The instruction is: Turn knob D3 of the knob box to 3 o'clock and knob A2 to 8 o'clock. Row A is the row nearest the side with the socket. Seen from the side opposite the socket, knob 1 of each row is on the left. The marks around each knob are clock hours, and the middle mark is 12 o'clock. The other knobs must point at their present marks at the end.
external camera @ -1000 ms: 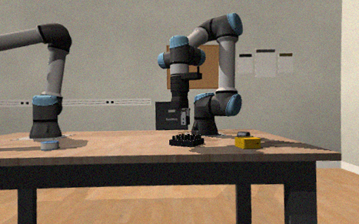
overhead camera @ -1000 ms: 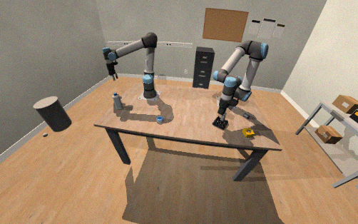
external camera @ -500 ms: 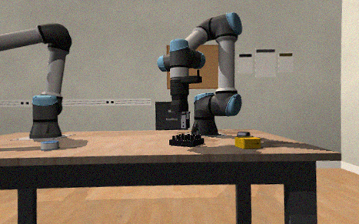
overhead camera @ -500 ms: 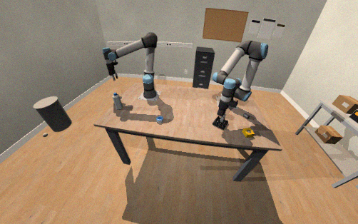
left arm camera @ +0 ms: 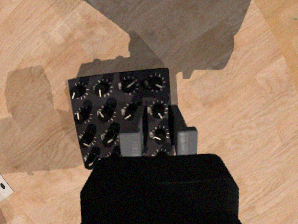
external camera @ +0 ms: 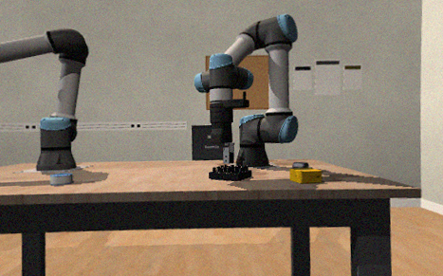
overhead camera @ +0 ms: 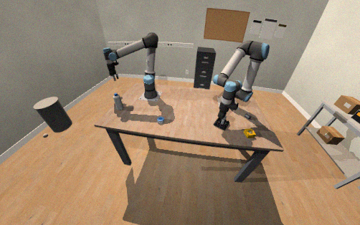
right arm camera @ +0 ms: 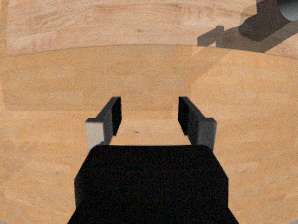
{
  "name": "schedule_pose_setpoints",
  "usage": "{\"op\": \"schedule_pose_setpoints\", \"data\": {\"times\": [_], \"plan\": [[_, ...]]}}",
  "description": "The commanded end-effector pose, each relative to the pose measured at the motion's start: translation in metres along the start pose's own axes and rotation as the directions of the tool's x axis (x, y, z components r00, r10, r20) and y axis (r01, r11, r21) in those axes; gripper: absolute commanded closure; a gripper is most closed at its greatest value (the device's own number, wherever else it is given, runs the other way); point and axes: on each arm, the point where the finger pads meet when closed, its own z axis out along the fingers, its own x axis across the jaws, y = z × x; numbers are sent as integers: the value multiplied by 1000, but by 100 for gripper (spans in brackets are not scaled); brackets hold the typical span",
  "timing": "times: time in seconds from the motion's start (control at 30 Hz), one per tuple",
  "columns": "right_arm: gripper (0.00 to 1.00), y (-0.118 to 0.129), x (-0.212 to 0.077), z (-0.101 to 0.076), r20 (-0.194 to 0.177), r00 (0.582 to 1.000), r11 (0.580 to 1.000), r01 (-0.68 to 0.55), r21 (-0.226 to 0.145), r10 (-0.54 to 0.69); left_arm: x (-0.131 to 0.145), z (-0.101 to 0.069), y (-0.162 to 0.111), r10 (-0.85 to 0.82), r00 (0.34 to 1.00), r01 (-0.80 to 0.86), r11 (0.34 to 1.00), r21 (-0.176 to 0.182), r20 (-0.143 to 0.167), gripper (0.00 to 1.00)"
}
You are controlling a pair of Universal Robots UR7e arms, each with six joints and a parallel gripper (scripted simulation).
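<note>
The black knob box [overhead camera: 225, 127] [external camera: 231, 176] [left arm camera: 92, 100] lies on the table, with rows of black knobs with white pointers and marks. Its socket cannot be made out. My left gripper [external camera: 229, 162] [left arm camera: 158, 117] is over the box, fingers partly open and pointing down. In the left wrist view its fingers stand either side of the right-hand column; its tips are close to the knob tops, and contact cannot be told. The gripper body hides the box's lower right part. My right gripper [overhead camera: 115, 78] [right arm camera: 149, 108] is wide open and empty, high up, far from the box.
A yellow block [overhead camera: 249, 133] [external camera: 306, 175] and a small grey object [overhead camera: 247, 116] [external camera: 300, 165] lie right of the box. A blue and white round container [overhead camera: 160, 120] [external camera: 61, 179] and a grey bottle [overhead camera: 117, 102] stand to the left. The table's front edge is near the box.
</note>
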Motion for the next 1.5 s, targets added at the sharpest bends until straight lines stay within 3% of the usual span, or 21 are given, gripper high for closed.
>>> {"op": "schedule_pose_setpoints", "data": {"times": [0.0,1.13,1.47], "plan": [[0,0,0,0,0,1000,1000,0,-2,0,1,4,0,0,1000,0,1000,0,-1,54],[0,0,0,0,0,1000,1000,0,-2,0,1,10,0,0,1000,0,1000,0,-1,54],[0,0,0,0,0,1000,1000,0,-2,0,1,20,0,0,1000,0,1000,0,-1,54]]}}
